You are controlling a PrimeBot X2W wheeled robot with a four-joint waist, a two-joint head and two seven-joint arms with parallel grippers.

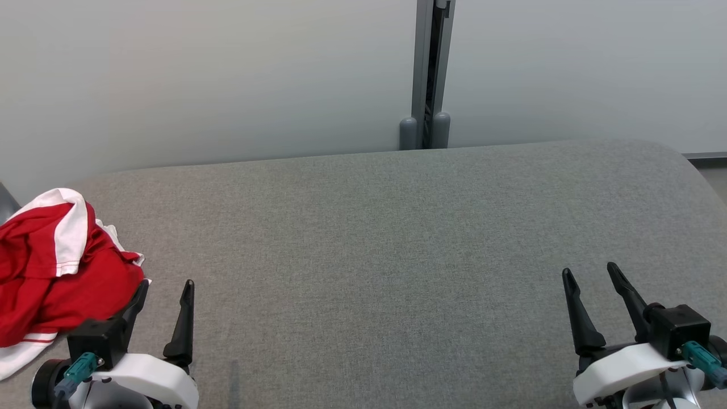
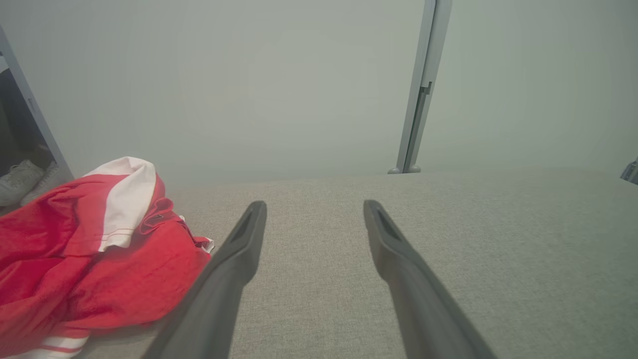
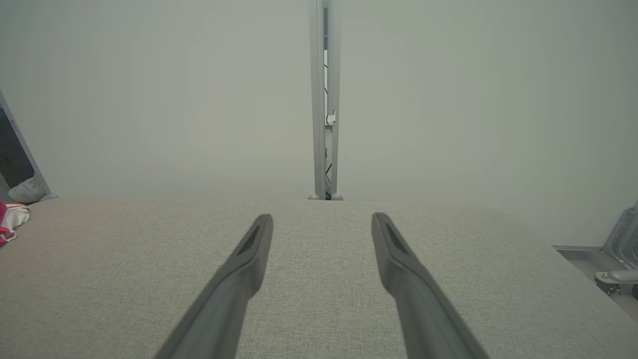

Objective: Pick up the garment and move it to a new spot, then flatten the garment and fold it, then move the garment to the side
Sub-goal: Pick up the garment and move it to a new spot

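A crumpled red garment (image 1: 51, 272) with white sleeve and hem bands lies at the far left edge of the grey fabric surface (image 1: 386, 255). In the left wrist view the garment (image 2: 94, 259) bulks at the lower left, beside one finger. My left gripper (image 1: 166, 288) stands open at the lower left, its outer finger close against the garment's right side, nothing between the fingers. My right gripper (image 1: 590, 275) is open at the lower right, far from the garment, over bare fabric. A sliver of the garment (image 3: 7, 222) shows at the right wrist view's left edge.
A pale wall runs behind the surface, with a grey vertical post (image 1: 430, 74) at its back edge near the middle. The surface curves off at the right (image 1: 698, 170). White shoes (image 2: 22, 179) sit beyond the left side.
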